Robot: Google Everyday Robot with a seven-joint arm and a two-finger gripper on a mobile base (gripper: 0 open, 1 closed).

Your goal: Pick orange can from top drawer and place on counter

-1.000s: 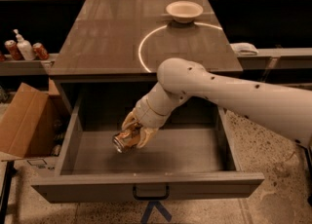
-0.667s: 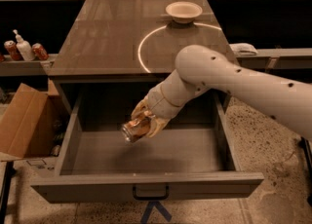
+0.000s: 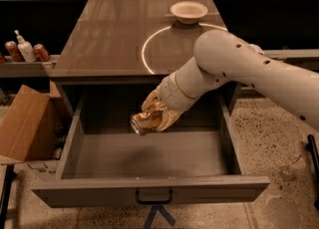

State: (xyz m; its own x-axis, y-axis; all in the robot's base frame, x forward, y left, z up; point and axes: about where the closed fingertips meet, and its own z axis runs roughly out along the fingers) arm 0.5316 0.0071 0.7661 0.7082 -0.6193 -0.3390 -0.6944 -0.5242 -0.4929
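Observation:
My gripper (image 3: pixel 153 115) is shut on the orange can (image 3: pixel 144 122), a shiny copper-orange can held on its side. It hangs in the air above the open top drawer (image 3: pixel 149 188), near the drawer's back, just below the counter's front edge. The counter (image 3: pixel 109 39) is a glossy grey-brown top marked with a thin white ring (image 3: pixel 149 44). My white arm reaches in from the right across the counter's front right corner.
A cream bowl (image 3: pixel 189 11) stands at the back of the counter. A narrow shelf at the left holds two red cans (image 3: pixel 41 52) and a white bottle (image 3: pixel 23 49). A cardboard box (image 3: pixel 25 123) sits left of the drawer. The drawer has a dark handle (image 3: pixel 153 198).
My gripper has lifted the orange can up and to the right, off the drawer floor toward the counter's edge. The arm has risen with it.

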